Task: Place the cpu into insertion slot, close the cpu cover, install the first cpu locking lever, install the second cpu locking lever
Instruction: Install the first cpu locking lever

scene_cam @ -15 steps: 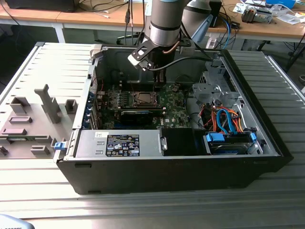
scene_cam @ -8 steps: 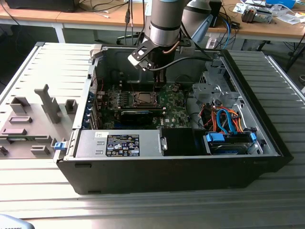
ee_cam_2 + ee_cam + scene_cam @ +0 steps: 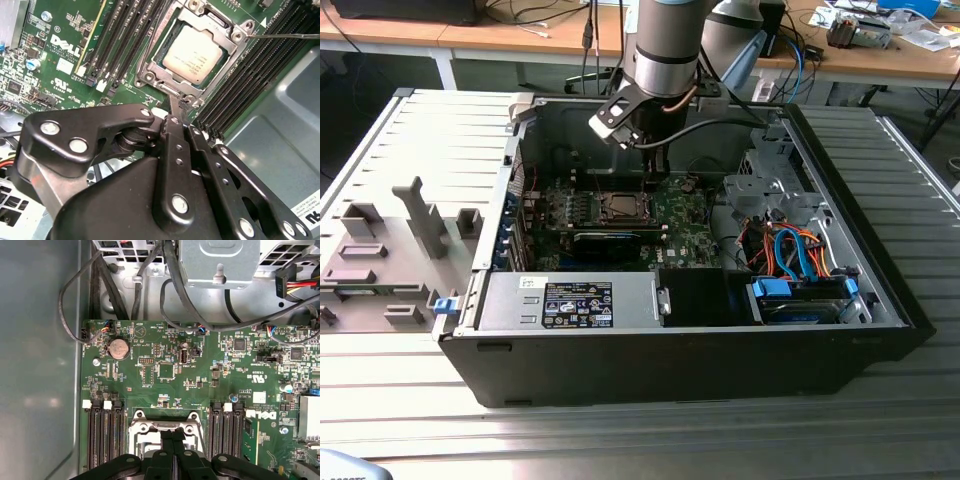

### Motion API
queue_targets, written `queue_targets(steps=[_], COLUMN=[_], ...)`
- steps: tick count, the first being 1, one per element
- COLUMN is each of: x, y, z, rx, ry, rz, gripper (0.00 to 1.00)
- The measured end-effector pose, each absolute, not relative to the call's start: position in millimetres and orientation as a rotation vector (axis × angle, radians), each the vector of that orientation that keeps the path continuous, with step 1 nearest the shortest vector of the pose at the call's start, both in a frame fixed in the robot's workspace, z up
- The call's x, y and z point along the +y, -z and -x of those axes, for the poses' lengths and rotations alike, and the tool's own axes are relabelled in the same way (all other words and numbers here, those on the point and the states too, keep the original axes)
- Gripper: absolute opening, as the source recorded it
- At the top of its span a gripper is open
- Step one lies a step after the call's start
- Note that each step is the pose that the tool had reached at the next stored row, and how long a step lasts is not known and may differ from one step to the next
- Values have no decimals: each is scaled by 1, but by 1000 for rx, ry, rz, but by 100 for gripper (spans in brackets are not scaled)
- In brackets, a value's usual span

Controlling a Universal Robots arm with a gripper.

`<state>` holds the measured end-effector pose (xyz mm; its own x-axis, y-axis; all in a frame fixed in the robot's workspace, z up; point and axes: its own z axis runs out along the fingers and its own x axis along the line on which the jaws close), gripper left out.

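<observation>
End effector: the fingers are closed flat against each other in both wrist views. The tips are down at the edge of the insertion slot, just beside a small metal hook. I cannot tell whether they pinch it.
Arm: in the exterior view the arm reaches straight down into the open computer case.
Cpu: the cpu lies flat in the socket with its silvery-grey top facing up.
Cpu cover: the cpu cover is down, framing the chip through its window.
Insertion slot: the insertion slot sits on the green motherboard, between two banks of black memory slots.
Lever rods: one thin metal rod sticks out from a socket corner over the memory slots. Another rod runs along the opposite side of the socket.
Motherboard: a round coin battery sits on it, well apart from the socket.
Case: a silvery power supply lies along the near wall. Orange and blue cables are bundled toward the exterior view's right.
Tabletop: the case stands on a slatted metal tabletop. A grey fixture tray sits beside the case on the exterior view's left.
</observation>
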<state>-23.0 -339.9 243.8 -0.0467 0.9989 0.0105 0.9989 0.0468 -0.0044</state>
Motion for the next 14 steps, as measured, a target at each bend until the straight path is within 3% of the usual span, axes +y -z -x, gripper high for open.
queue_targets(steps=[14], x=[-340], y=[-244], z=[23], rx=[-2345], ry=[6], rz=[2074], gripper=[11])
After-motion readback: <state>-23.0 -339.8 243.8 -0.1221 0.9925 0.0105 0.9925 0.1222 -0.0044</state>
